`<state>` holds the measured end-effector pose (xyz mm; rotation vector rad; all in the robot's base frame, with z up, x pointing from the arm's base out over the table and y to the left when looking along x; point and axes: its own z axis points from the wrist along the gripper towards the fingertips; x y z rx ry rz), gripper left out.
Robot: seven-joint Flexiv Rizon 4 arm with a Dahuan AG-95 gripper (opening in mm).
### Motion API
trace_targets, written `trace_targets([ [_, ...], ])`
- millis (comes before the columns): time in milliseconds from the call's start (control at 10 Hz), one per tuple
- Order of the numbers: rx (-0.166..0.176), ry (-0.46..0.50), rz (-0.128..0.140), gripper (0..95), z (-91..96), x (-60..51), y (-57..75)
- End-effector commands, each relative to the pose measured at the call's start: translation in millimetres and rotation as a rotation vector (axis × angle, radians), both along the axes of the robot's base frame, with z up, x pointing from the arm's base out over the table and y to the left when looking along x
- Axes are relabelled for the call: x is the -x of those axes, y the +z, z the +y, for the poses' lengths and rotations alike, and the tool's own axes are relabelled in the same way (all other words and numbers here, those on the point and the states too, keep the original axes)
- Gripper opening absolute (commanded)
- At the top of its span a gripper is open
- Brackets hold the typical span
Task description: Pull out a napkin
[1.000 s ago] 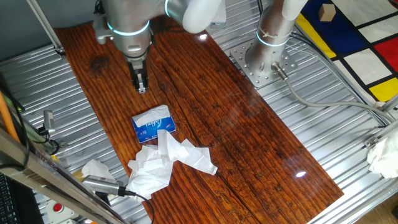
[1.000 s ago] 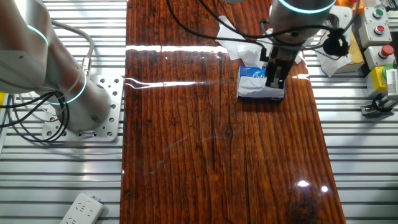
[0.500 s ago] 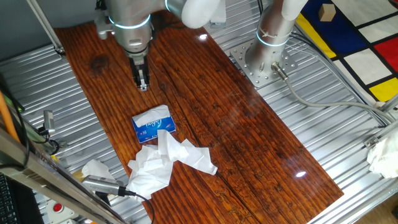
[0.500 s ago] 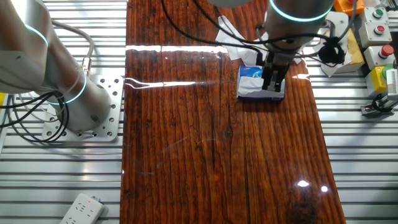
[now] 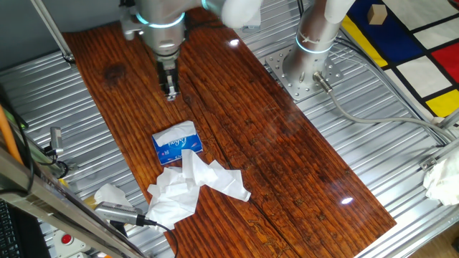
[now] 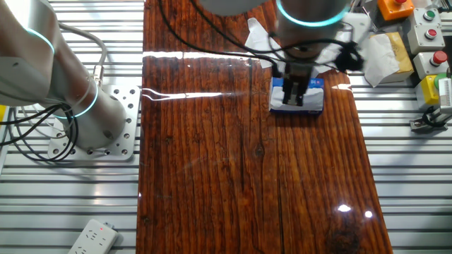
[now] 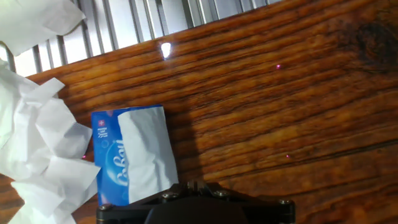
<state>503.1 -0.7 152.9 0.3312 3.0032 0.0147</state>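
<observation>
The blue pack with white lettering (image 5: 177,145) lies flat on the wooden table (image 5: 272,143). A narrow white napkin (image 7: 148,155) lies draped over the pack (image 7: 107,158) along its length. My gripper (image 5: 171,93) hangs above the table, behind the pack and apart from it, with its fingers together and nothing between them. In the other fixed view the gripper (image 6: 293,97) stands in front of the pack (image 6: 316,88) and hides part of it. In the hand view only the gripper's dark base shows at the bottom edge.
A large pile of crumpled white tissue sheets (image 5: 190,188) lies just in front of the pack; it also shows in the hand view (image 7: 37,143). A second arm's base (image 5: 305,68) is bolted at the back right. Control boxes (image 6: 424,35) stand off the table's edge.
My gripper has moved farther from the pack, toward the table's middle. The pack, napkin and tissue pile have not moved.
</observation>
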Motion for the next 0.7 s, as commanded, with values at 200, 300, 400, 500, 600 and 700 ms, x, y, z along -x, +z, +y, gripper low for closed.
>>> trace_targets([
  [200,0.003,-0.017,-0.033,0.0,4.1,10.1,-3.5],
  [300,0.006,-0.023,-0.033,0.0,4.3,12.6,-3.1],
  [400,0.006,-0.023,-0.036,0.0,3.3,16.7,-3.8],
  [500,0.003,-0.024,-0.046,0.0,1.4,19.4,-5.2],
  [600,0.001,-0.033,-0.046,0.0,0.6,18.2,-6.1],
  [700,-0.002,-0.036,-0.043,0.0,-1.4,14.9,-5.1],
])
